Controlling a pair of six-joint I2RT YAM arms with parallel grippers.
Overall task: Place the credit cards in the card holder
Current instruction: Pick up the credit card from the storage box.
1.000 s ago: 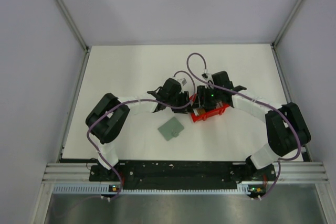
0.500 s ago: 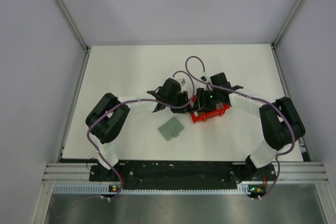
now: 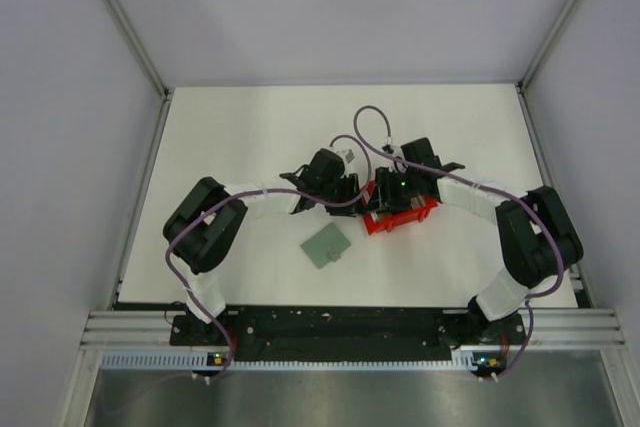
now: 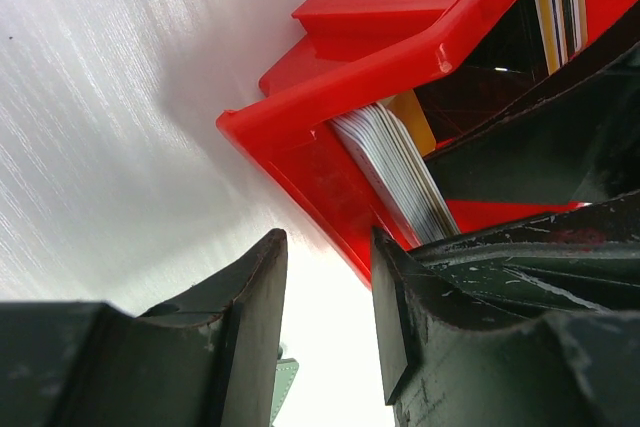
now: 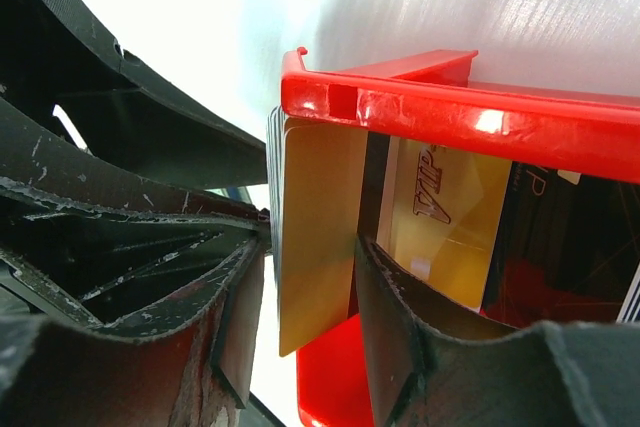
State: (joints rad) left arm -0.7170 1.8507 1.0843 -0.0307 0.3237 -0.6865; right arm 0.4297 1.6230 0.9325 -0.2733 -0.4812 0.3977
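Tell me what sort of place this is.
Probably a lab robot test cell: a left arm and right arm bolted to an aluminium rail, a white table boxed in by blank panels, and only props, a red bin and card holder.

Red bin (image 5: 450,112), gold card (image 5: 315,247), seemingly grey-green wallet (image 3: 326,244)

The credit cards (image 5: 318,237) are partly hidden by jaws.

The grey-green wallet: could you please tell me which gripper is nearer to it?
Left. The left gripper is just beyond the wallet, at the red bin's left end; the right gripper is farther off, over the bin.
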